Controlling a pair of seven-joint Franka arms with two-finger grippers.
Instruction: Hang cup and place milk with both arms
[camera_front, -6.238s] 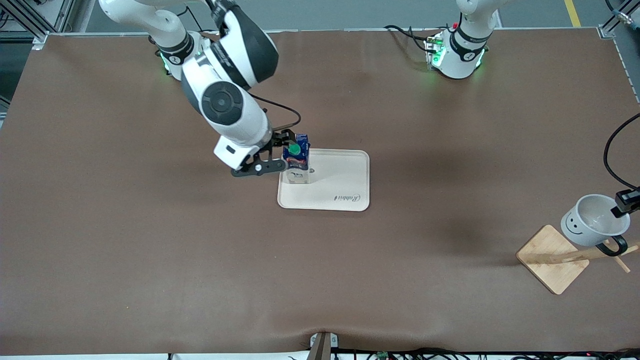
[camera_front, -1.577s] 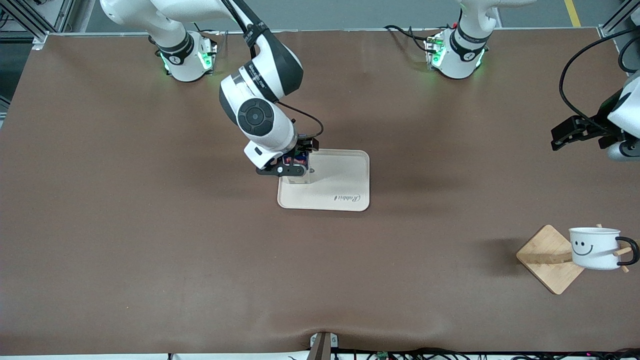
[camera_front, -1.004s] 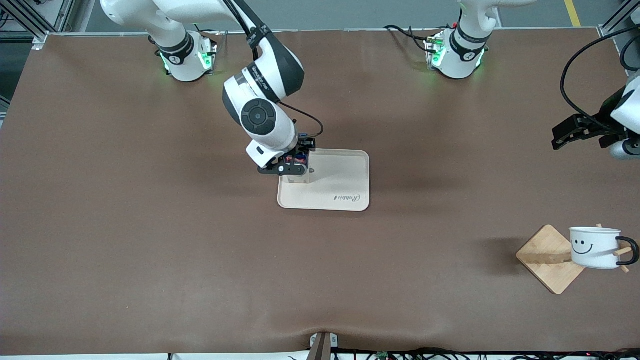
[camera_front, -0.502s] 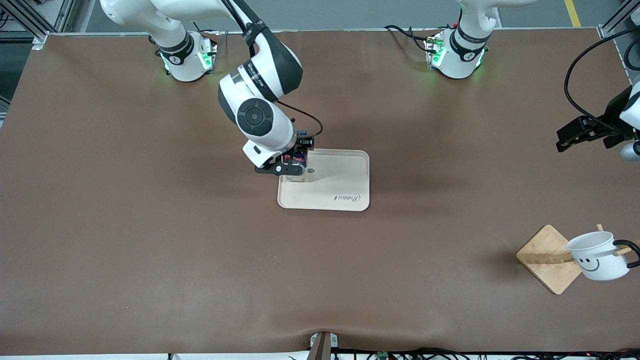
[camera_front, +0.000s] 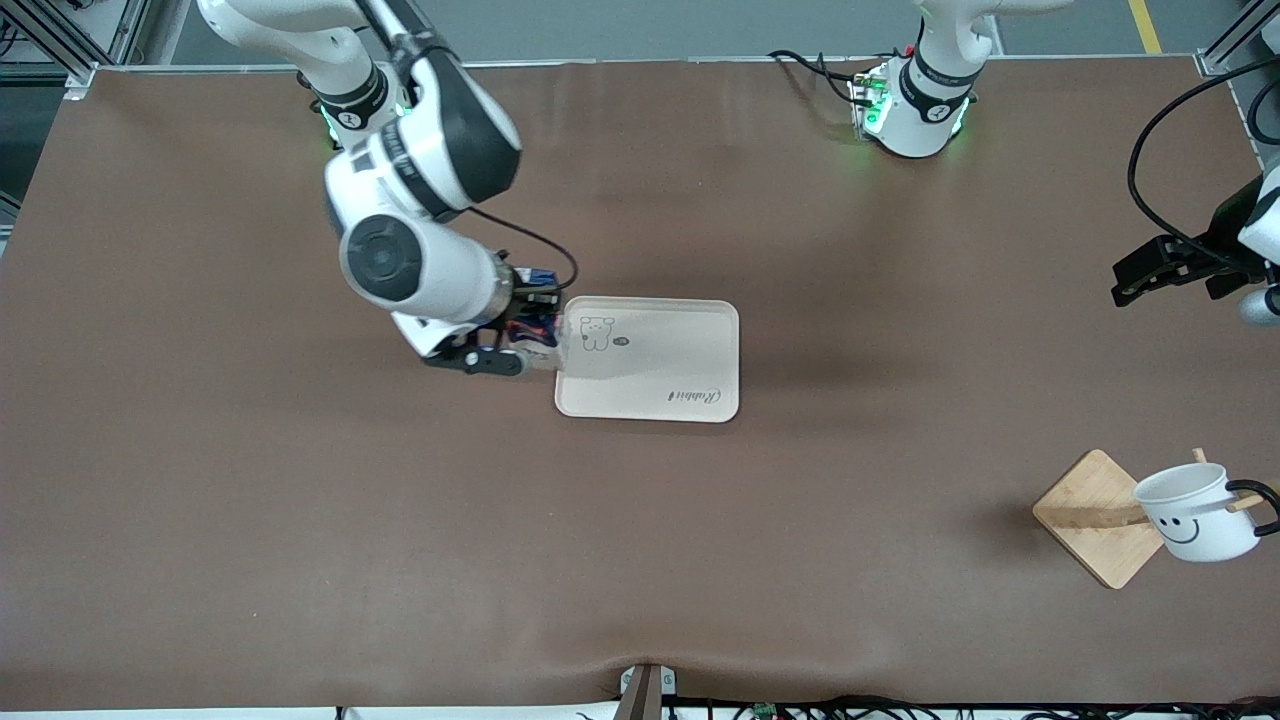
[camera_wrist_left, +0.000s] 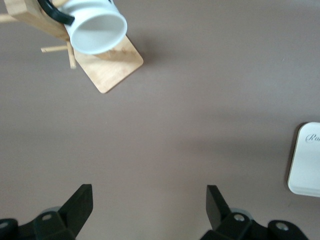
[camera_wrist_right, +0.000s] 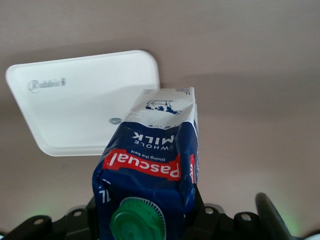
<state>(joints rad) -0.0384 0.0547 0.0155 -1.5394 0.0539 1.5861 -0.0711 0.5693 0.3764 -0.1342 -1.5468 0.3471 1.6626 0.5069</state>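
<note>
Lifted clear of the tray (camera_front: 690, 345) since a moment ago, the milk (camera_front: 528, 322) now hangs clamped in the right gripper's (camera_front: 505, 345) fingers over the counter (camera_front: 300, 520) at the tray's right-arm edge, its long axis tipped cap-back toward the wrist. Any set-down looks to lie away from the tray. Toward the left arm's end, the left gripper (camera_front: 1160, 275) waits with fingers apart above the counter, and the cup (camera_front: 1195, 512) hangs by its handle on the rack (camera_front: 1095, 515).

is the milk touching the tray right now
Apart. The right wrist view shows the milk held up in the right gripper, tray bare below.
</note>
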